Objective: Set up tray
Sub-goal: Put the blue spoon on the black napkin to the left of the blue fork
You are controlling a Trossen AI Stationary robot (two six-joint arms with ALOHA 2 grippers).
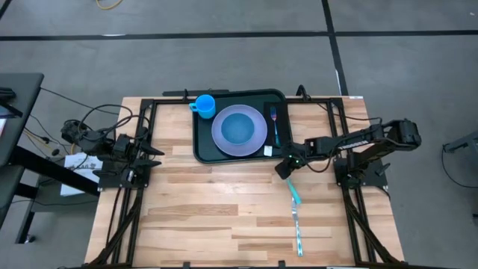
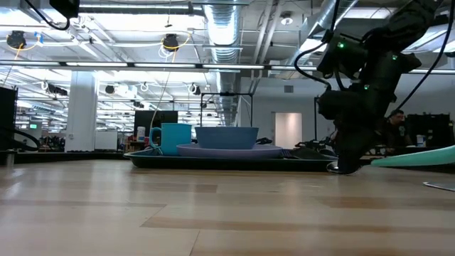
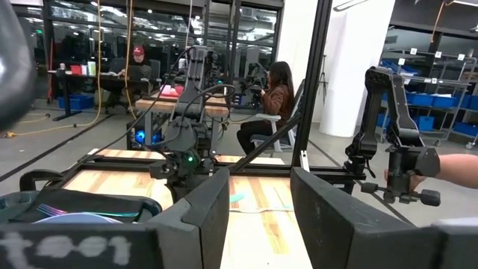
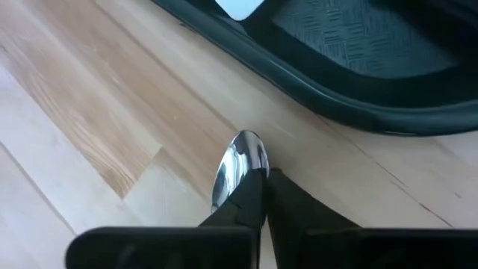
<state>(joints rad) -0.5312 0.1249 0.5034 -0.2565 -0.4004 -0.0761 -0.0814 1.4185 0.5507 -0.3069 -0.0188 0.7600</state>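
Dark green tray [image 1: 196,134] at the far middle of the table, already loaded with plate [image 1: 239,128], blue cup [image 1: 204,104] at its far left corner and fork [image 1: 274,123] along its right side. Probably laid so to leave a free strip near the fork for more cutlery.

Right gripper [image 1: 284,167] down at the wood, just beside the tray's near right corner. Fingers [image 4: 287,205] closed narrow on the spoon [image 4: 239,168], pinched right behind its shiny bowl. Held this way, most likely, to carry it over the rim and lay it beside the fork. Teal handle pointing to the near side and tilted a little upward in the low view. Right arm stretched out from its base at the right edge, wrist bent down.

Second utensil [image 1: 299,232] flat on the table, nearer, apparently waiting its turn.

Left gripper [image 1: 149,153] parked at the left edge, fingers [image 3: 205,213] apart, holding nothing
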